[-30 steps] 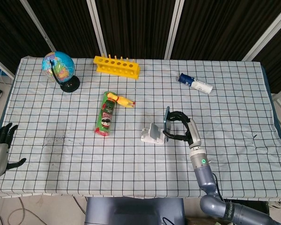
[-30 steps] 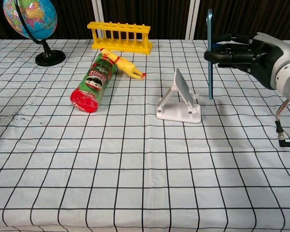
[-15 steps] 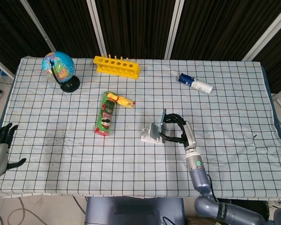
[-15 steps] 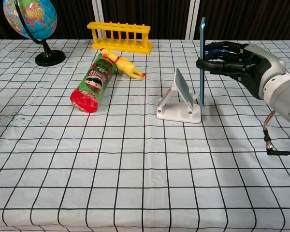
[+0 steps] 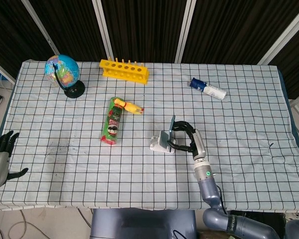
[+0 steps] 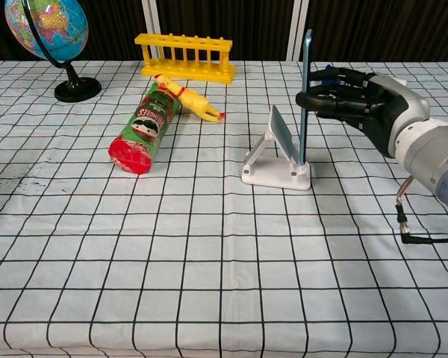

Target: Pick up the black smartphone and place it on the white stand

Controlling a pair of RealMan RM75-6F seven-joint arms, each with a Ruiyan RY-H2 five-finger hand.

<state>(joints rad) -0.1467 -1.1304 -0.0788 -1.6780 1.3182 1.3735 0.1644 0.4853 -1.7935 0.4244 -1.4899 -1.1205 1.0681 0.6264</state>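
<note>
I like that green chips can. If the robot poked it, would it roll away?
Probably yes. The green chips can lies on its side, so a sideways poke would likely roll it. The rubber chicken beside it might stop it. It looks stiff, not squishy.

Little readable text. The green can (image 6: 143, 125) lying on its side carries a snack-brand face logo with a moustache on a red band — the lettering is too blurred in the chest view to spell out, and in the head view the can (image 5: 112, 127) shows only a red-and-white smear of a wordmark. The globe (image 6: 39, 24) has map print, with place names too small to read. The blue-and-white bottle (image 5: 208, 89) shows no legible label at this size. The phone, stand and yellow rack carry no visible text — nothing else on the table bears numbers or signs that can be made out.
</note>
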